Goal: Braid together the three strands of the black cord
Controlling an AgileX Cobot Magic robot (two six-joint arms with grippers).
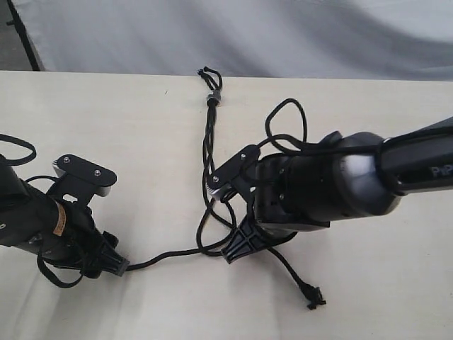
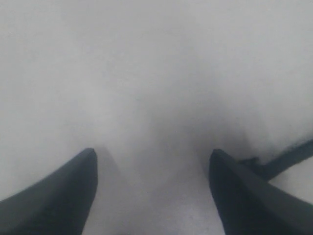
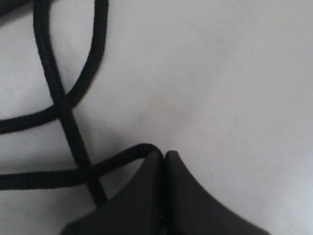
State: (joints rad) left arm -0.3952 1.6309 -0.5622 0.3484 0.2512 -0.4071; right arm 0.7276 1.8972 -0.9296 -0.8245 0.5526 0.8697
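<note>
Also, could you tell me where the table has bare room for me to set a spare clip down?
Bare table lies between its far edge, the left gripper and the black cord. There is more in the near corner under the right arm, past the loose strand tip. Crowded: the cord's loops around the right gripper.

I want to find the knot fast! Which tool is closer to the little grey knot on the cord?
Right. The right tool pinches a strand down the cord from the knot; the left tool is farther, open, beside one strand's end.
</note>
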